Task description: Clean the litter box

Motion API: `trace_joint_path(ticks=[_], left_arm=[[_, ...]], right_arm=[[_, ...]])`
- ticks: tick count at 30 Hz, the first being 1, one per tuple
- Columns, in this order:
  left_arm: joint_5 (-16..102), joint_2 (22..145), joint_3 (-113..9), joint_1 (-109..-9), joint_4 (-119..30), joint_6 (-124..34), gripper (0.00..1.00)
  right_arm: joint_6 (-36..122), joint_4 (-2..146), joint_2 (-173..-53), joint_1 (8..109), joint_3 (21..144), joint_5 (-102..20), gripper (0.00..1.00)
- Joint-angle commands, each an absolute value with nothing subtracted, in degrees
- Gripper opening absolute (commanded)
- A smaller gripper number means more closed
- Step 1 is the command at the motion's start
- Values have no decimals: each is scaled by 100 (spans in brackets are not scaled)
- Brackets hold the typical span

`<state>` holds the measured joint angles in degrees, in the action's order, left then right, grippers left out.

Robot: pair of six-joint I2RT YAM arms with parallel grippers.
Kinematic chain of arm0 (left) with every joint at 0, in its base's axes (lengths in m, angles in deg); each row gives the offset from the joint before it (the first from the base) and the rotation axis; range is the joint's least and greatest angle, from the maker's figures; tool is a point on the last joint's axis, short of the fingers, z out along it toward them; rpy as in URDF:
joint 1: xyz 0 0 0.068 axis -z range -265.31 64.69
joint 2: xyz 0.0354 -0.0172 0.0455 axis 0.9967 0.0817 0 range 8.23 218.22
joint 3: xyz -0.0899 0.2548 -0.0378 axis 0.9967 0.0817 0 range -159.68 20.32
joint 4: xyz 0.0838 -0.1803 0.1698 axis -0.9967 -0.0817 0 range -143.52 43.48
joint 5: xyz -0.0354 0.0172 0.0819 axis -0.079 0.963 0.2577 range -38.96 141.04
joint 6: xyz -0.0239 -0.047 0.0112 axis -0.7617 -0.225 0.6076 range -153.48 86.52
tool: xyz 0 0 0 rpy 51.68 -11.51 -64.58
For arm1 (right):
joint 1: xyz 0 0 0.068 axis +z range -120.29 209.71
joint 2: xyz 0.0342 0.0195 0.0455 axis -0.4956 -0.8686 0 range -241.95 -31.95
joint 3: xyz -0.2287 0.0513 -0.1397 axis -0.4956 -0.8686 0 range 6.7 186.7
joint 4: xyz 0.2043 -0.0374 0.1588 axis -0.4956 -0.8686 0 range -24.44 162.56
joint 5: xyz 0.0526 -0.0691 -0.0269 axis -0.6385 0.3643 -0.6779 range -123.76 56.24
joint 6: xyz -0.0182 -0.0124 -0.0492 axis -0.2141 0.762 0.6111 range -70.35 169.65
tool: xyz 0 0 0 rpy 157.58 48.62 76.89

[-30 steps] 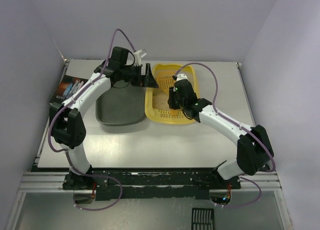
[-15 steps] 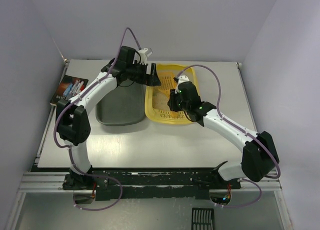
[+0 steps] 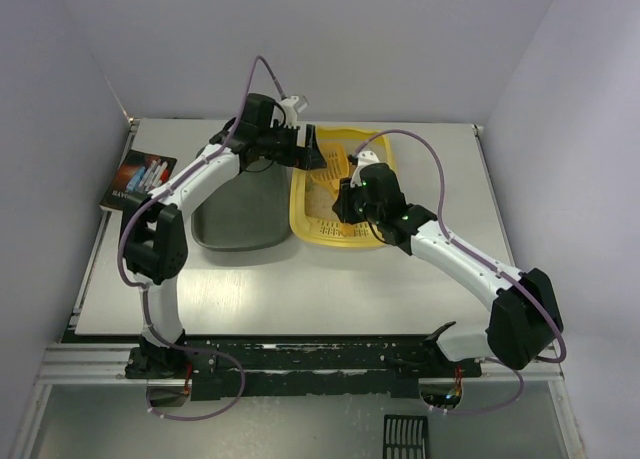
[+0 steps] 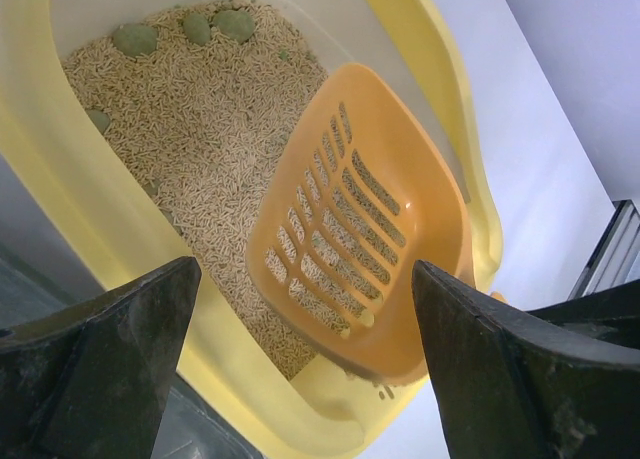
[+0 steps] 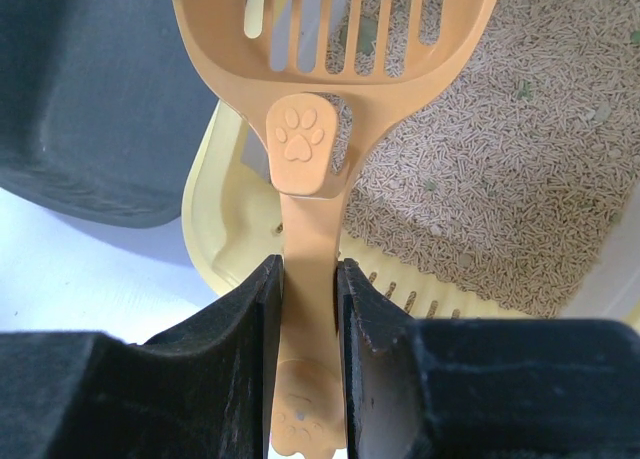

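The yellow litter box [image 3: 342,236] holds beige pellet litter, with green clumps [image 4: 135,39] at one end. My right gripper [image 3: 352,197] is shut on the handle of the orange slotted scoop [image 3: 335,166] and holds it tilted above the litter. In the right wrist view the gripper [image 5: 310,269] clamps the paw-print handle, with the scoop's bowl [image 5: 335,39] over the litter. My left gripper [image 3: 312,151] is open and empty over the box's far left edge. In the left wrist view the gripper [image 4: 305,269] frames the scoop [image 4: 370,229] and the box's rim [image 4: 60,169].
A dark grey-green tray [image 3: 240,224] sits directly left of the litter box and shows in the right wrist view [image 5: 90,99]. A printed booklet [image 3: 135,177] lies at the table's left edge. A black slotted piece [image 3: 405,437] lies below the table's front rail.
My left gripper has moved right, to the litter box's far left edge. My right gripper has shifted slightly, and the scoop's bowl now shows raised beside the left gripper.
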<state>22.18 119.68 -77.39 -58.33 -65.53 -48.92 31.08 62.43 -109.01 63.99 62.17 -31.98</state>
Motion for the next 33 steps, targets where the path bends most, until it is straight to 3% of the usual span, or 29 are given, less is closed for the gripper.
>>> trace_joint_path(ticks=[1,3,12,16,18,20,23,25,28,33], left_arm=[[1872,12180,-8005,-5807,-6270,-5041,99],[1698,12260,-8058,-5807,-6266,-5081,99],[1083,12451,-8389,-5809,-6387,-5040,50],[991,12500,-8626,-5812,-6680,-4857,40],[946,12504,-8688,-5807,-6779,-4776,23],[906,12504,-8730,-5811,-6875,-4702,8],[807,12403,-8606,-5833,-6762,-4671,7],[714,12299,-8436,-5848,-6589,-4692,7],[548,12117,-8166,-5895,-6293,-4765,7],[102,11865,-7772,-6103,-5535,-5244,7]], right_arm=[[3188,6421,-10777,6385,6137,-3415,0],[3198,6421,-10788,6388,6125,-3460,0],[3240,6414,-10855,6379,6037,-3509,0],[3311,6380,-10841,6379,6014,-3400,1],[3336,6369,-10858,6373,6019,-3349,3],[3335,6360,-10867,6383,6031,-3300,19],[3283,6436,-10774,6379,5972,-3288,60],[3253,6536,-10616,6372,5886,-3321,77],[3249,6676,-10320,6307,5742,-3619,87],[2742,7457,-9698,5657,5115,-5077,89]])
